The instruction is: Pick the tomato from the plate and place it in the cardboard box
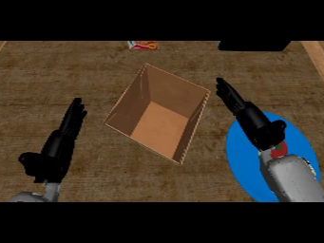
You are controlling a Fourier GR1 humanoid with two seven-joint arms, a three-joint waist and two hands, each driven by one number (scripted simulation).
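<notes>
An open cardboard box stands in the middle of the counter, and nothing shows inside it. To its right lies a blue plate. The tomato is a small red patch on the plate, mostly hidden under my right wrist. My right hand hovers over the plate's far left part with its fingers straight, pointing away toward the box's right side; it holds nothing. At the lower left my left hand rests open, fingers pointing up, well clear of the box.
A small red and white packet lies at the counter's far edge, left of centre. A black object sits at the far right. Wooden strips border the counter on both sides.
</notes>
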